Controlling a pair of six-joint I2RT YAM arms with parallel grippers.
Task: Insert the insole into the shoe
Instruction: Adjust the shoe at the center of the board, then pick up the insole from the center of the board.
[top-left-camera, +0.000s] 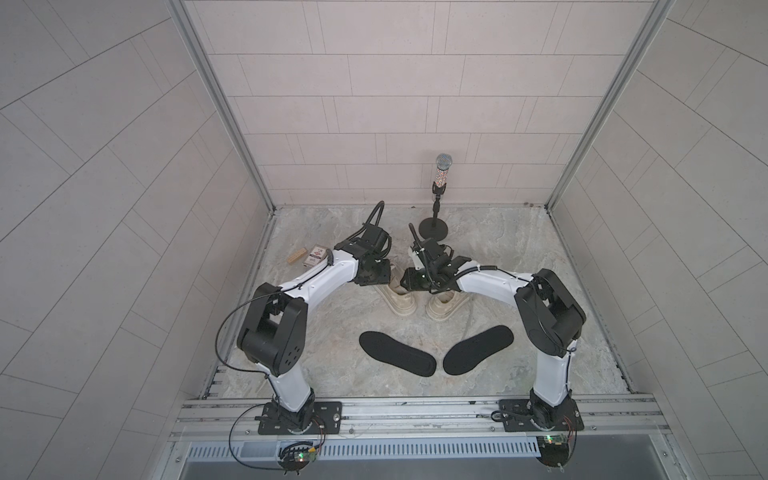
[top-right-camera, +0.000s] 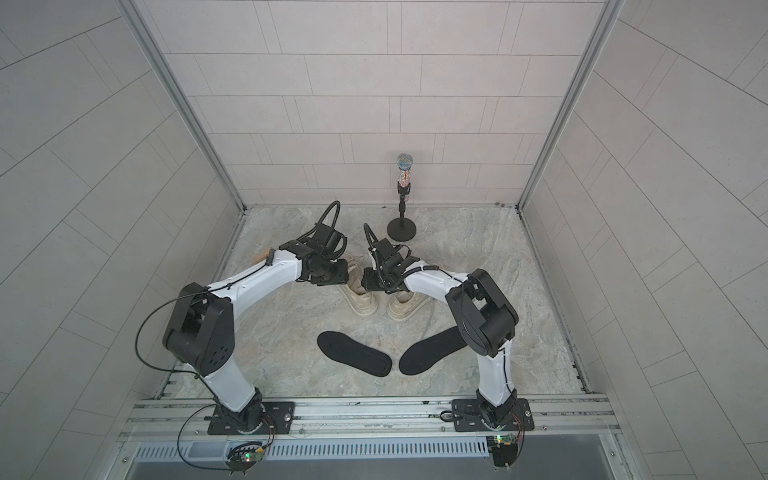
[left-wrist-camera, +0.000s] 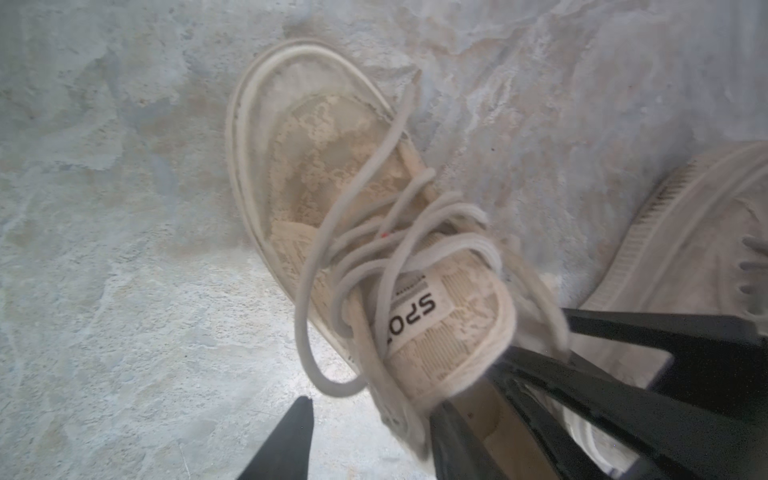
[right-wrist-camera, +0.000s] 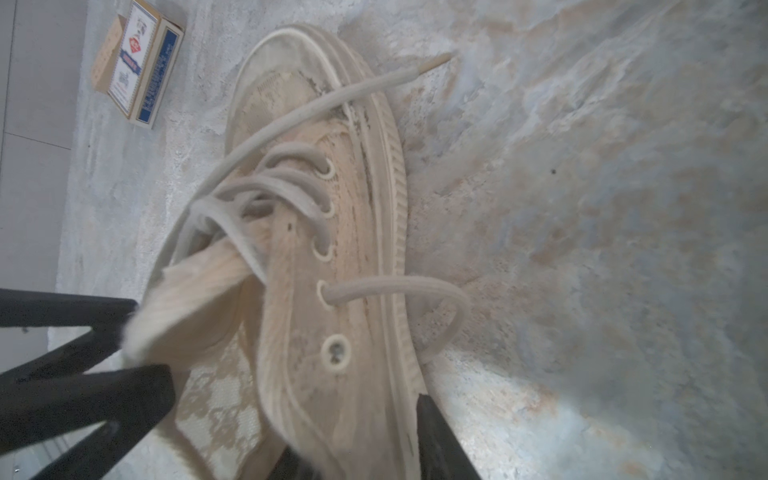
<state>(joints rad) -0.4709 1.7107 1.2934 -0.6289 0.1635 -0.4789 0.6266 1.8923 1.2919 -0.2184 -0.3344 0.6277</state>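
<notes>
Two beige lace-up shoes stand mid-table. Both grippers are at the left shoe (top-left-camera: 401, 301) (left-wrist-camera: 316, 166) (right-wrist-camera: 345, 232); the other shoe (top-left-camera: 446, 305) (left-wrist-camera: 685, 249) stands just to its right. My left gripper (top-left-camera: 376, 276) (left-wrist-camera: 376, 403) is open and straddles one side wall of the shoe's mouth, one finger inside and one outside over the table. My right gripper (top-left-camera: 409, 280) (right-wrist-camera: 357, 428) is open astride the opposite wall, its outer finger beside the sole. The tongue stands up between them. Two black insoles (top-left-camera: 397, 353) (top-left-camera: 478, 349) lie flat in front of the shoes, untouched.
A glittery microphone (top-left-camera: 441, 174) on a round black stand stands at the back. A card box (top-left-camera: 316, 255) (right-wrist-camera: 137, 62) and a small wooden block (top-left-camera: 296, 255) lie at the back left. Loose laces trail over the shoe. Tiled walls close in three sides.
</notes>
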